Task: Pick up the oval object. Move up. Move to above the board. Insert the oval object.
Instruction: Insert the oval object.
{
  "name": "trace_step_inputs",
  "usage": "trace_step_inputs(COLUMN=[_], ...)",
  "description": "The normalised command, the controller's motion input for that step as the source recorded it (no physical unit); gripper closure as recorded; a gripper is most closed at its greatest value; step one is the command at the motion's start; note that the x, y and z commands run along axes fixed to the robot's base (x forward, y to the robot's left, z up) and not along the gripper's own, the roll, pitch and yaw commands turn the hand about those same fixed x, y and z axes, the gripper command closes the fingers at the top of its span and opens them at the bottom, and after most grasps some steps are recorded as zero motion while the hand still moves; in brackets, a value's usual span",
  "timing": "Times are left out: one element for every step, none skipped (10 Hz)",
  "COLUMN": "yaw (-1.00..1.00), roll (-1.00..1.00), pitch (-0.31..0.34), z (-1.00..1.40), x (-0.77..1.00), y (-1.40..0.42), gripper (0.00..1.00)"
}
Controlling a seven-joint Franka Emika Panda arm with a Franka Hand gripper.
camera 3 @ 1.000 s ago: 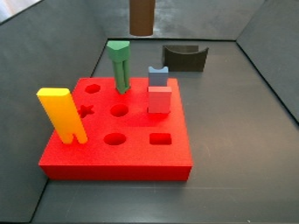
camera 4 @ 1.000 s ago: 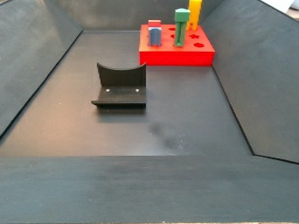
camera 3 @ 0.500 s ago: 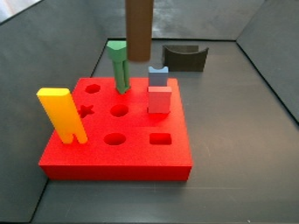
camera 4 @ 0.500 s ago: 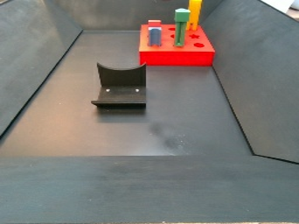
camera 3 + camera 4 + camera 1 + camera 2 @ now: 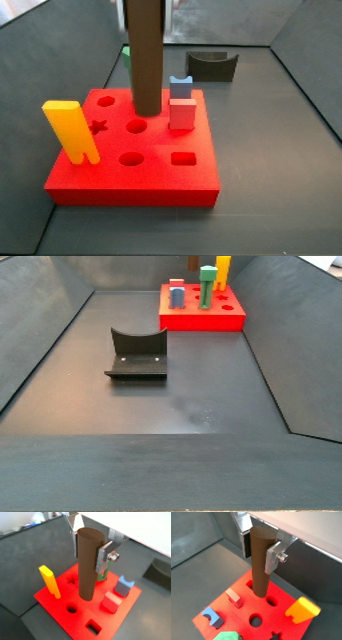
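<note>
In a side view the oval object (image 5: 146, 55) is cut off at 12 o'clock, and the pincer cannot be seen; in both wrist views the pincer (image 5: 91, 539) is cropped above its fingers; the green peg (image 5: 128, 52) is mostly hidden behind the oval object.

A dark grey floor (image 5: 174, 396) lies between sloping dark grey walls (image 5: 47, 326), matte and unevenly lit, with a faint pale scuff (image 5: 201, 414) on it. Past a side wall (image 5: 227, 22), in a side view, the blurred room shows.
</note>
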Motion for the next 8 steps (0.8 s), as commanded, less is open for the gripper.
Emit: trace_step_inputs(yaw=[-0.67,-0.17,0.0,0.01,0.05,0.03,0.0,0.0], roll=[0.0,-0.04,-0.08,-0.04,-0.06,0.0,-0.05,-0.03], pitch=[0.0,-0.019,-0.046,-0.02,-0.02,-0.009,-0.014,-0.026], z=[-0.56,-0.48,-0.4,-0.4,-0.32,-0.3,-0.31,-0.24], x=[-0.11,-0.23,-0.23,-0.24,-0.12,-0.04,0.0,0.0], y=[-0.16,-0.25,-0.2,-0.23,-0.03,-0.05,-0.04,-0.09], gripper=[1.0,1.0,1.0,1.0,1.0,1.0,1.0,1.0])
